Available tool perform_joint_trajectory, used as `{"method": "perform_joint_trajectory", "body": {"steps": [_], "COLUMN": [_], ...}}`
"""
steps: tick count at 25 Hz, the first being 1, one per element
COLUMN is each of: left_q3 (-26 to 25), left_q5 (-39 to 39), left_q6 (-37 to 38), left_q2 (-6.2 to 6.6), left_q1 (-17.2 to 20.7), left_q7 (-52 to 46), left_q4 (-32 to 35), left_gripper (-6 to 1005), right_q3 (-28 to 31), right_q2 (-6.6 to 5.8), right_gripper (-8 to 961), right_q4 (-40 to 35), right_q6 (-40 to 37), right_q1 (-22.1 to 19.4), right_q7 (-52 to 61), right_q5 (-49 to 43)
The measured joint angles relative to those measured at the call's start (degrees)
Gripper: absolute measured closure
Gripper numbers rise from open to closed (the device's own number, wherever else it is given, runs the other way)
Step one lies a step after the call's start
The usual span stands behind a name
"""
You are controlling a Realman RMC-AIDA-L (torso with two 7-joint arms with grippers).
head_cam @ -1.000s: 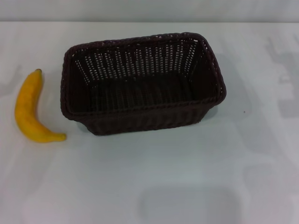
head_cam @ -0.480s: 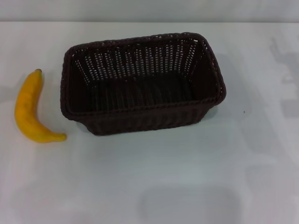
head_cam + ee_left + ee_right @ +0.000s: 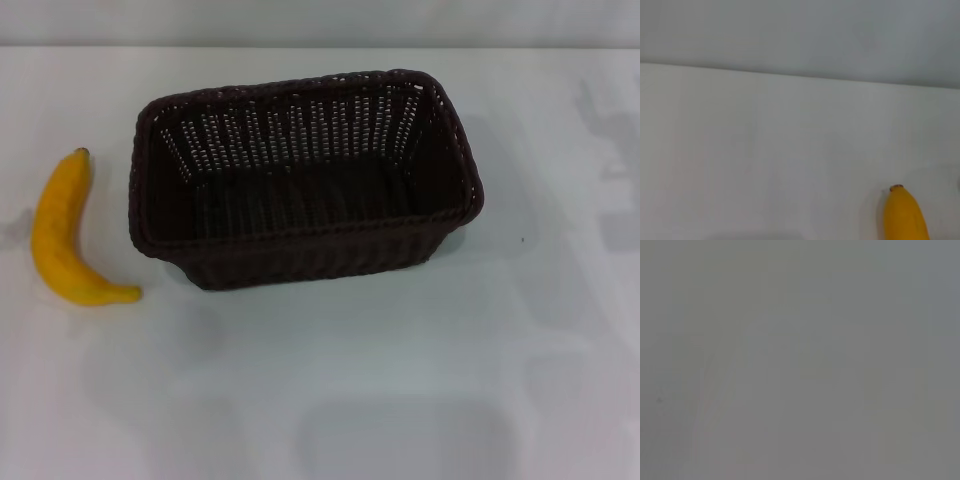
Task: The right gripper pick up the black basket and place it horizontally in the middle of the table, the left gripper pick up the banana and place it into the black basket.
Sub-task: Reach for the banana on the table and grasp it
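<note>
Neither tool shows; banana (image 3: 62, 235) lies beside black basket (image 3: 300, 175).

Backdrop: plain pale grey wall (image 3: 320, 22) spanning the 12 o'clock edge of the head view, meeting a white surface along a straight horizontal line. Lighting: soft, diffuse, with faint grey shadows toward 3 and 6 o'clock.

A plain pale grey wall (image 3: 320, 20) forms a narrow band along the far edge of the head view. One small dark speck (image 3: 522, 239) lies on the bench (image 3: 250, 380), right of centre. Faint grey shadows (image 3: 612, 170) fall further right, near the edge.
</note>
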Motion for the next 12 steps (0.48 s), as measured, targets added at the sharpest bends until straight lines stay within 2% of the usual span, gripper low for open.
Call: {"method": "perform_joint_trajectory", "body": {"steps": [7, 12], "left_q3": [0.0, 0.0], "left_q5": [-1.1, -0.5], "left_q6": [2.1, 2.4], "left_q2": [-0.02, 0.39], "left_q1": [-1.2, -4.0], "left_q7": [2.8, 3.9], "left_q4": [-1.3, -4.9], "left_gripper": [166, 166], "right_q3": [-0.6, -1.1], "right_q2": [0.29, 0.24], "right_gripper": [187, 186], "right_q4": [-0.5, -0.9], "right_q6": [0.0, -0.1], "right_q1": [-0.4, -0.5], "right_q7": [0.0, 0.0], "right_q5": [0.0, 0.0]}}
